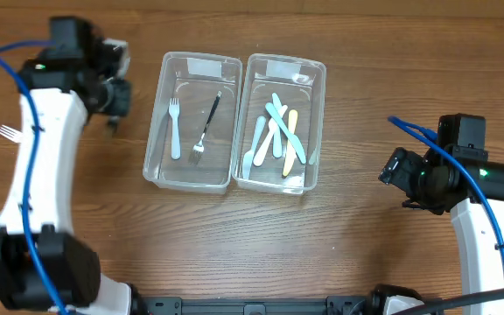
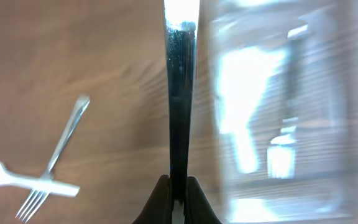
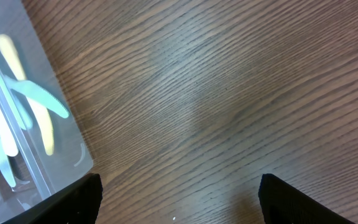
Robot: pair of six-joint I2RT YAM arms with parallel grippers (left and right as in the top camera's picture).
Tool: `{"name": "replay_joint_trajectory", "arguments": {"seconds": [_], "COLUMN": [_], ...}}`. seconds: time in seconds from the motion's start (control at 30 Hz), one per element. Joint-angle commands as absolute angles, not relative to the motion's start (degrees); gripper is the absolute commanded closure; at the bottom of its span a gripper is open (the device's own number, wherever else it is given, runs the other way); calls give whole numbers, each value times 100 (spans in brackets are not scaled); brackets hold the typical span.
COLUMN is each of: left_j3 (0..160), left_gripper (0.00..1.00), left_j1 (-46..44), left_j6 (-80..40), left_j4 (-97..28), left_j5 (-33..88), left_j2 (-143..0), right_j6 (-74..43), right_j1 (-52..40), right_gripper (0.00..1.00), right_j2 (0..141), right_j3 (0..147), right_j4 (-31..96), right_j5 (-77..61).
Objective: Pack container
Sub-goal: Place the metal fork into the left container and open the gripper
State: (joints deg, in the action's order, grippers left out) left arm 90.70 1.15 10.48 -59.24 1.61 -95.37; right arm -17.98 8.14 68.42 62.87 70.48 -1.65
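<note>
The slim black utensil handle (image 2: 180, 112) is sitting clamped tight in my left pincer (image 2: 178, 202), over the bench (image 2: 73, 62) just beside the left clear container (image 1: 191, 185). A metal fork (image 2: 58, 155) is lying nearby. My right pincer (image 3: 179, 193) is gaping open, holding nothing.

No writing, brand, number or sign can be read in any of the views. In the overhead view the left container (image 1: 158, 131) and the right container (image 1: 321, 122) each carry a pale rectangular patch (image 1: 201, 66) near the far rim. Both patches are too small and too washed out to tell whether they bear print. The robot arms and the worktop (image 1: 366, 52) show no legible marking either.
</note>
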Motion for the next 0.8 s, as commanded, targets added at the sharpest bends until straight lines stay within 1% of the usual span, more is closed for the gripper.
{"name": "replay_joint_trajectory", "arguments": {"seconds": [0.0, 0.23, 0.5, 0.53, 0.57, 0.6, 0.63, 0.7, 0.77], "left_j3": [9100, 9100, 9100, 9100, 9100, 9102, 9109, 9183, 9408], "left_gripper": [96, 96, 96, 90, 82, 77, 76, 71, 69], "left_j1": [-622, -1614, -1868, -1870, -1870, -1868, -1868, -1868, -1868], "left_j6": [504, 377, 379, 381, 379, 381, 386, 410, 408], "left_j4": [-5964, -5669, -5629, -5629, -5629, -5627, -5625, -5638, -5791], "left_j5": [237, 239, 257, 257, 257, 257, 244, 193, 25], "left_j2": [-9609, -10348, -11159, -11198, -11209, -11207, -11187, -11157, -11120], "right_j6": [-1780, -1780, -1780, -1780, -1780, -1780, -1780, -1780, -1780], "right_j1": [788, 788, 788, 788, 788, 788, 788, 788, 788], "right_gripper": [17, 17, 17, 17, 18, 17, 17, 17, 17], "right_j2": [6834, 6834, 6834, 6834, 6834, 6834, 6834, 6834, 6834], "right_j3": [6307, 6307, 6307, 6307, 6307, 6307, 6307, 6307, 6307], "right_j4": [7017, 7039, 7063, 7063, 7063, 7063, 7063, 7065, 7072], "right_j5": [-272, -270, -270, -270, -270, -270, -270, -270, -270]}}
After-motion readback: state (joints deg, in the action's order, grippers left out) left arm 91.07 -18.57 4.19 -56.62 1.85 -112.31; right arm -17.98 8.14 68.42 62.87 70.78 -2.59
